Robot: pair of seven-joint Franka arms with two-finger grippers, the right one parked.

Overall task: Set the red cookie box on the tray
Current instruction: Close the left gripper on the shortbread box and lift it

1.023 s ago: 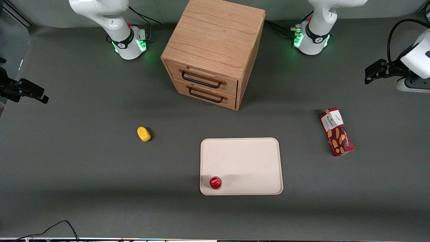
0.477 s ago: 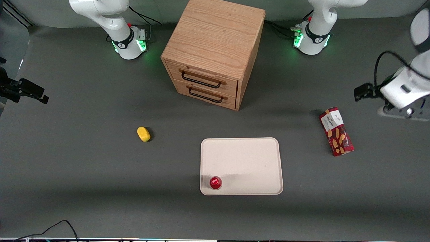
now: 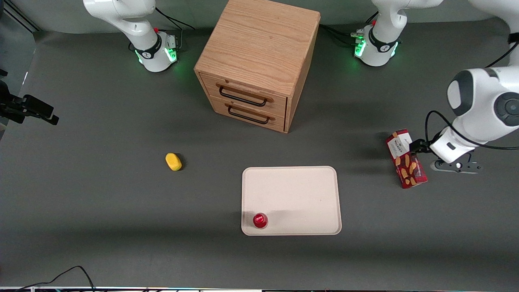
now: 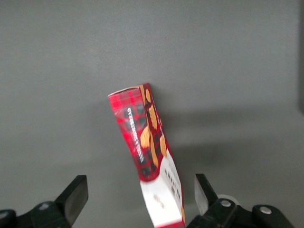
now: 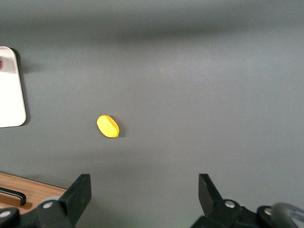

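Box (image 3: 406, 159) of red cookies lies on its long narrow side on the table toward the working arm's end, well apart from the tray (image 3: 292, 190), so it must be fetched first. The gripper (image 4: 141, 202) hangs above its white end, arm bent low, fingers (image 4: 76, 194) spread wide, holding nothing.

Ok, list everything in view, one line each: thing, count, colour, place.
red cookie box: one, dark red with white end, lying on the table toward the working arm's end.
tray: one, beige, nearer the front camera than the cabinet.
cap: one, red, on the tray's corner.
cabinet: one, wooden, two drawers.
yellow object: one, toward the parked arm's end.
table: one, dark grey.
gripper: one, open, above the box.
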